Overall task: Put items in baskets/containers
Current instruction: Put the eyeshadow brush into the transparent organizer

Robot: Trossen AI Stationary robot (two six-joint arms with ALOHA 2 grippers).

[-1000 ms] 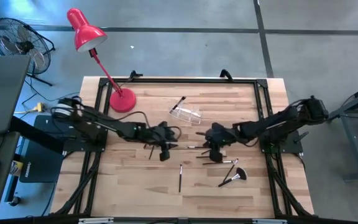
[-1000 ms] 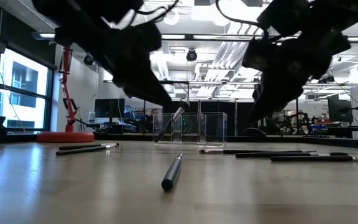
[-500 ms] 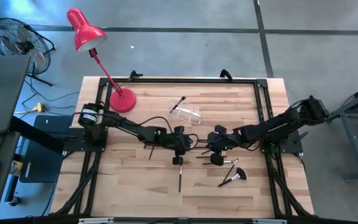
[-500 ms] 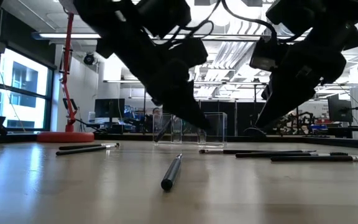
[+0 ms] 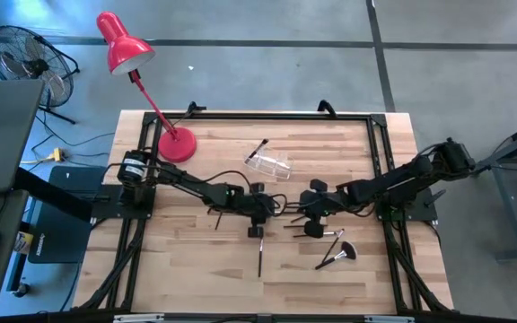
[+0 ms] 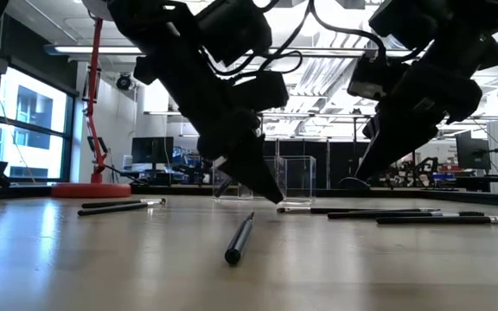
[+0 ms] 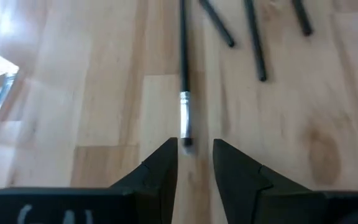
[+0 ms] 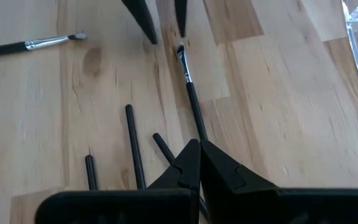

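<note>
Several thin dark brushes lie flat on the wooden table. One brush (image 8: pixel 188 81) lies between my two grippers near the table's middle. My left gripper (image 7: pixel 194 149) is open and low over the table, its fingertips on either side of this brush's bristle end (image 7: pixel 187 138) with a gap still showing. My right gripper (image 8: pixel 197 146) is shut over the same brush's handle. The clear holder (image 5: pixel 269 164) stands farther back, with one brush (image 5: pixel 260 148) leaning in it. A fan brush (image 5: pixel 339 253) lies nearer the near edge. My right gripper comes slanting down at the brush's handle (image 8: pixel 196 127), which runs in under the shut fingertips and is hidden there. The brush lies flat on the table. I cannot tell whether the fingers touch it.
A red desk lamp stands on its round base (image 5: pixel 176 144) at the far left. Loose brushes lie beside the right gripper (image 8: pixel 132 143), one near the front (image 6: pixel 239 238) and two at the left (image 6: pixel 119 206). Bare wood shows along the near edge.
My left gripper has swung toward the table's right, toward the right gripper, and come down close to the table, ending at the brush's bristle end. My right gripper has stayed almost where it was. No brush has visibly moved.
</note>
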